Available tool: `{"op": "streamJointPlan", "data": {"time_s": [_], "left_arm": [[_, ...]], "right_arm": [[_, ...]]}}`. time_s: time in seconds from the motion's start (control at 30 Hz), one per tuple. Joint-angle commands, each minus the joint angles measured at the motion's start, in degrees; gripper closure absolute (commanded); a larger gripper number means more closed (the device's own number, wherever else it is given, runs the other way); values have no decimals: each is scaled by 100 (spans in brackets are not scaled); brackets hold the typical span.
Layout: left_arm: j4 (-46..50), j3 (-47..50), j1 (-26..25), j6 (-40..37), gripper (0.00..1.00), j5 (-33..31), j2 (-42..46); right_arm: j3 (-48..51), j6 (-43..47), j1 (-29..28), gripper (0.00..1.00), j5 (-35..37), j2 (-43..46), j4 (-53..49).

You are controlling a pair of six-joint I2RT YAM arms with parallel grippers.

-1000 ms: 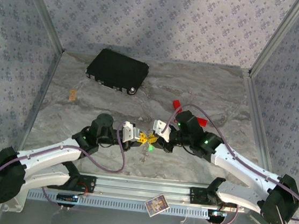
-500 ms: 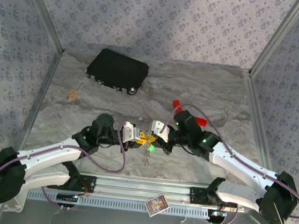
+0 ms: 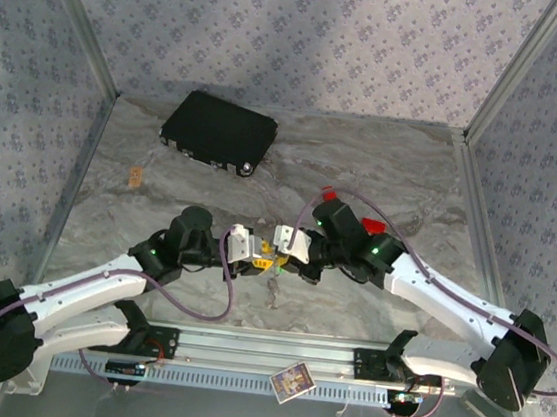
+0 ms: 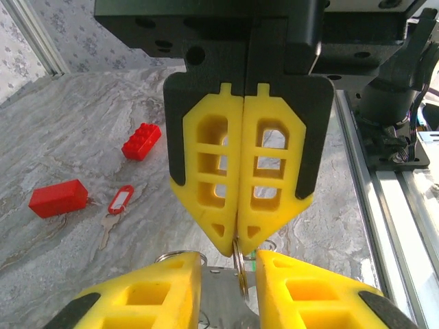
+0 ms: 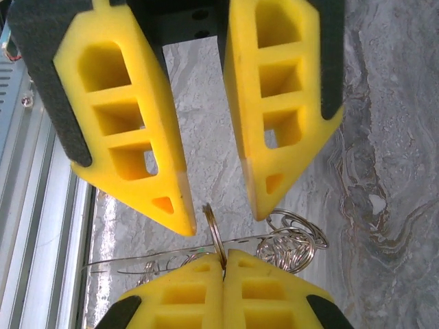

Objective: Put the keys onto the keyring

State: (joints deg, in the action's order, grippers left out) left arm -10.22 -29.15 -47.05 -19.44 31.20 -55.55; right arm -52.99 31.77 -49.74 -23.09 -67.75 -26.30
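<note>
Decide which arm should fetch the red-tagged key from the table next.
Right, probably: the left fingers are closing to take over the keyring, which the right fingers are still shut on. The red key lies loose on the table.

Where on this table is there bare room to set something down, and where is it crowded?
Bare marble: the far right stretch between the black case and the right wall; the left side around the small tan item. Crowded: the middle, where the left gripper and right gripper meet at the keyring, with red blocks just behind.
</note>
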Motion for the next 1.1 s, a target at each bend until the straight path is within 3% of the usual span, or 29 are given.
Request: {"op": "streamJointPlan", "data": {"time_s": [0.0, 0.3, 0.43, 0.5, 0.53, 0.6, 0.7, 1.07], "left_arm": [[221, -213, -38, -137, 74, 15, 12], [358, -285, -41, -155, 80, 27, -96], [288, -276, -41, -156, 98, 35, -94], [235, -254, -35, -156, 100, 32, -62], [198, -245, -39, -144, 100, 42, -41], [55, -177, -41, -85, 100, 41, 19], [-450, 60, -41, 136, 100, 71, 104], [-1677, 554, -41, 685, 100, 180, 93]], "right_arm": [[-349, 225, -112, 100, 108, -62, -296], [-572, 301, -220, 100, 135, -177, -384], [-594, 271, -244, 100, 112, -190, -374], [-566, 253, -225, 100, 134, -167, -384], [-519, 199, -200, 95, 130, -118, -318], [-280, 62, -66, 75, 21, 120, -103], [221, -266, 178, 65, -296, 534, 381], [1218, -1181, 294, 60, -467, 712, 1396]]}}
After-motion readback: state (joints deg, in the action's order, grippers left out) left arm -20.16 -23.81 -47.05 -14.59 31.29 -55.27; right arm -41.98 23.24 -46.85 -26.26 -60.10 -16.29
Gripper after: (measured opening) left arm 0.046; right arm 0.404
